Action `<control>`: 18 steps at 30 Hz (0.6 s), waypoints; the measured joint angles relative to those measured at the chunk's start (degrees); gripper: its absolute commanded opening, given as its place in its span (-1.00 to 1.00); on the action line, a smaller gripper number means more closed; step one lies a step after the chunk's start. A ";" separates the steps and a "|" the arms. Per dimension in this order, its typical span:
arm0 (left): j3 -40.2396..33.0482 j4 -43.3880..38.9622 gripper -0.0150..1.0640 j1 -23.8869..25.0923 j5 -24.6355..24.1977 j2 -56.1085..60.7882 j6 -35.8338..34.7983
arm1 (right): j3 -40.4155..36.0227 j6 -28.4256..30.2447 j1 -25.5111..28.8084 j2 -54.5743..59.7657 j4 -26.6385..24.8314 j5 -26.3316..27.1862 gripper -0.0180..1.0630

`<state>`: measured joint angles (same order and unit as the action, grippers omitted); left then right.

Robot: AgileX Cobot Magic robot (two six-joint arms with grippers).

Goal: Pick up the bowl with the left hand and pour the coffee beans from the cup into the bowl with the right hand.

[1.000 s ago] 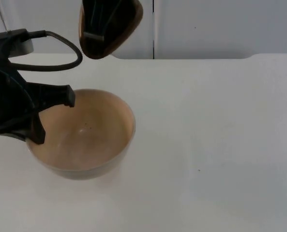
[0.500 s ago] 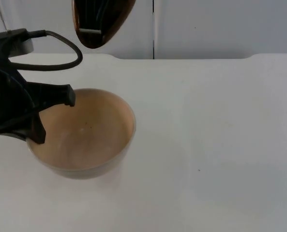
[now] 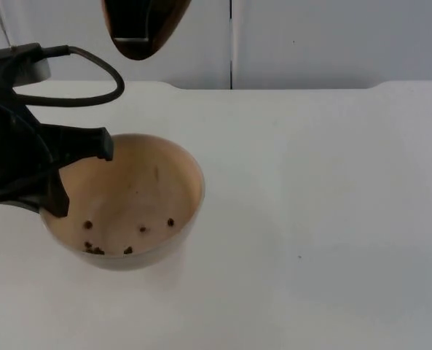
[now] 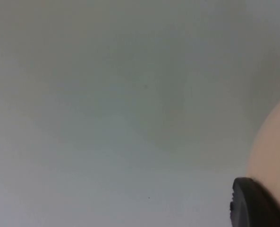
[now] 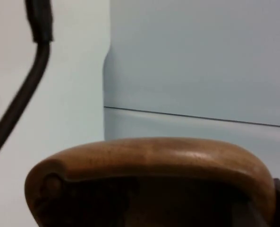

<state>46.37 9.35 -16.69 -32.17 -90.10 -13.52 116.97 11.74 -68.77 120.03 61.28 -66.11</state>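
Bowl as landmark: tan, held above the white table, a few dark coffee beans scattered over its floor toward the near wall. At its left rim, left gripper pinching the wall, one black finger over the rim, another along the outside. Beyond the bowl and above its far edge, brown wooden cup tipped mouth-down against the grey partition. Right gripper behind that cup, its fingers closed on it.

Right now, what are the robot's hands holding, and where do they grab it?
Left gripper pinches the bowl by its rim. The brown cup hangs tipped above, gripped by the right gripper.
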 measured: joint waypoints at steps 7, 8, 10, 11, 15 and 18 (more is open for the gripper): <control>0.00 0.59 -0.98 0.00 0.00 0.00 0.00 | 0.00 -0.69 -1.19 0.00 4.72 -0.11 -0.97; 0.00 0.59 -0.98 0.00 0.00 0.00 0.00 | 0.00 -0.69 -1.19 0.00 4.72 -0.11 -0.97; 0.00 0.71 -0.98 0.00 0.00 0.00 0.00 | 0.00 -1.09 -1.54 0.00 6.37 -0.11 -0.97; 0.00 0.71 -0.98 0.00 0.00 0.00 0.00 | 0.00 -1.42 -1.81 0.00 7.19 -0.11 -0.97; 0.00 0.93 -0.98 0.00 0.00 0.00 0.00 | 0.00 -1.62 -2.19 -0.10 8.26 -0.33 -0.97; 0.00 0.93 -0.98 0.00 0.00 0.00 0.00 | 0.00 -1.63 -2.64 -0.10 8.89 -0.41 -0.97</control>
<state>46.37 10.28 -16.69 -32.17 -90.10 -13.52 116.97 10.12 -71.41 119.93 70.17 -66.52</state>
